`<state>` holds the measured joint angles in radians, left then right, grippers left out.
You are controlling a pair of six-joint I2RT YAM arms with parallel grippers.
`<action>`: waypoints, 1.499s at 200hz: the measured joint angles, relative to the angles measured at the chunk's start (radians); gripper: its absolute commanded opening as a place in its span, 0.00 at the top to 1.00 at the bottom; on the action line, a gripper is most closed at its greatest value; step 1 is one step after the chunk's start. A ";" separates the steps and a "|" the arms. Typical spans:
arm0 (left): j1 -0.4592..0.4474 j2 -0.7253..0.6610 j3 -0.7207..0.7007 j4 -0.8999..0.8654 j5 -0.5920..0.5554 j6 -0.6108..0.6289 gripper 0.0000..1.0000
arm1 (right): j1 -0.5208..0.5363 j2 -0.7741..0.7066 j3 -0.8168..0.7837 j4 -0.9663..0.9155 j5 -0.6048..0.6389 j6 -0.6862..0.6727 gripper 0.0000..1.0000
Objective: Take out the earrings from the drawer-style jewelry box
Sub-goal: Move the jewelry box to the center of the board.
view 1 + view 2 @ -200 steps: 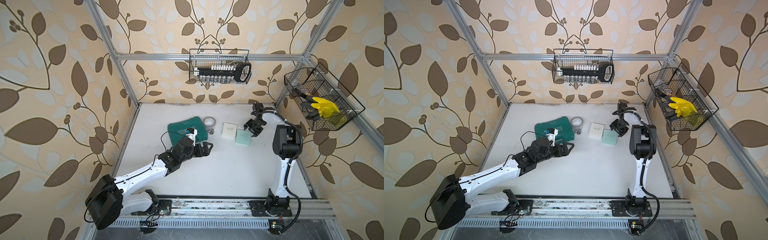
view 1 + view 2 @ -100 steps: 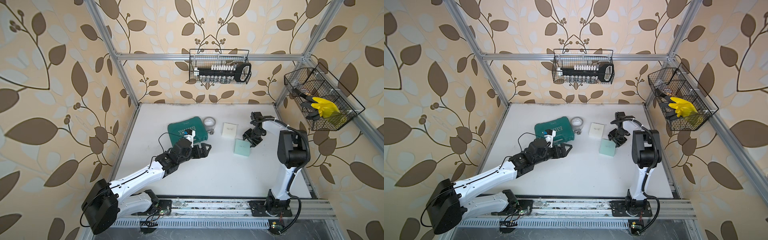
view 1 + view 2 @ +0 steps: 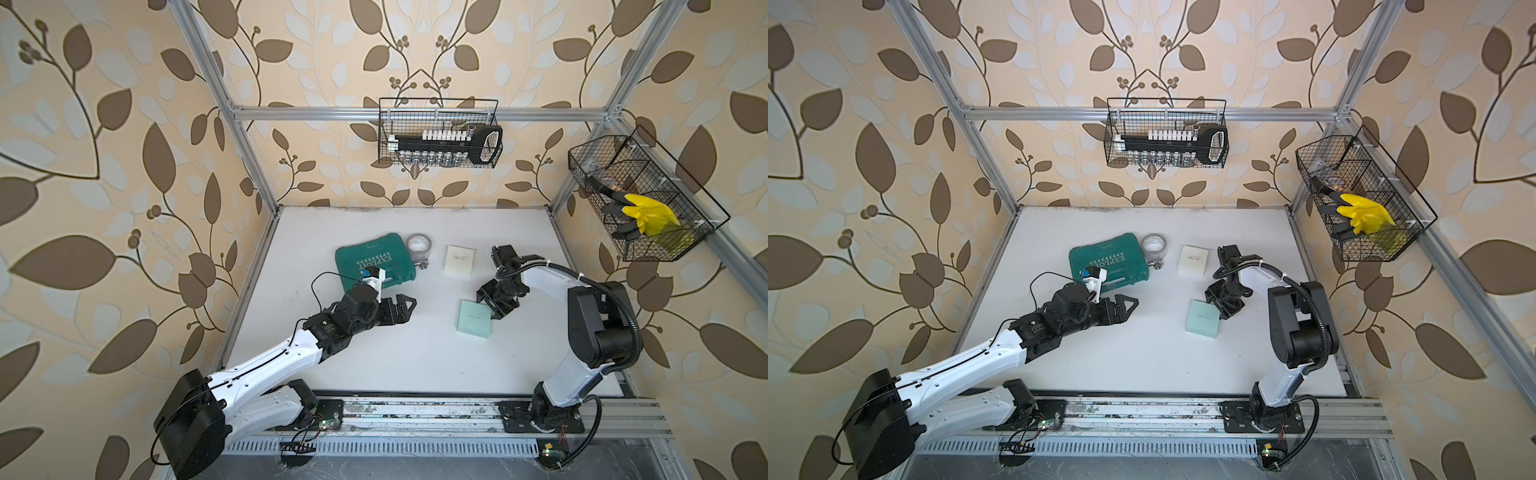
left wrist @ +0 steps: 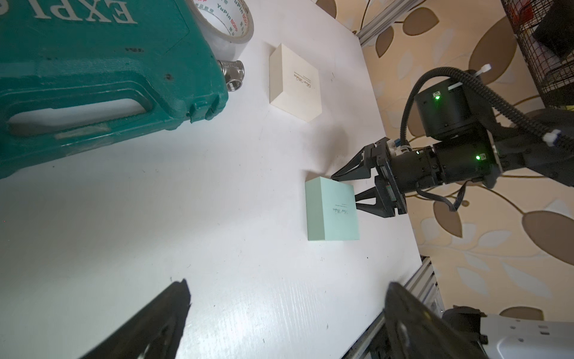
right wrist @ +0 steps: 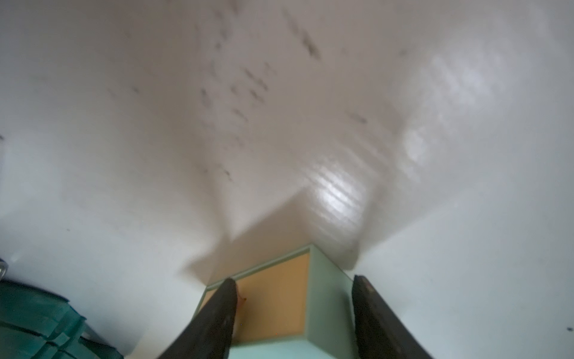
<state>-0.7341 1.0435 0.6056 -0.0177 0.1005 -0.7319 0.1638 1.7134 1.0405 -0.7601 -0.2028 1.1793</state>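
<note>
Left arm: reaches from near edge of bench toward middle, forearm low, near level; left claw hangs over bench, jaws spread wide, nothing between them

Right arm: upper link upright, forearm folded back toward centre, wrist bent down; right claw low at bench, jaws part-way apart, astride corner of mint box; whether clamped on it, cannot tell

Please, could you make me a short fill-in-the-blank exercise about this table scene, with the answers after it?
1. The mint-green box has the right gripper around one ____.
2. The left gripper is ____ and holds nothing.
3. Beside the teal case lies a roll of ____.
Answers: corner; open; tape.
</note>
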 measured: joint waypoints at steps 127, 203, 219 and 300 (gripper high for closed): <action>0.000 -0.056 -0.013 -0.085 0.055 -0.001 0.01 | 0.123 -0.276 -0.101 -0.040 0.033 -0.285 0.00; 0.000 -0.077 -0.039 -0.084 0.108 -0.017 0.01 | 0.256 -0.254 -0.146 0.005 0.008 -0.435 0.01; 0.000 -0.074 -0.039 -0.084 0.109 -0.029 0.01 | 0.272 -0.229 -0.144 0.019 -0.008 -0.441 0.01; 0.000 -0.072 -0.039 -0.085 0.105 -0.059 0.01 | 0.390 -0.115 -0.076 0.071 -0.088 -0.360 0.02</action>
<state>-0.7345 0.9718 0.5663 -0.1024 0.2050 -0.7906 0.5537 1.5982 0.9649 -0.6888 -0.2909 0.8196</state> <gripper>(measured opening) 0.989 0.989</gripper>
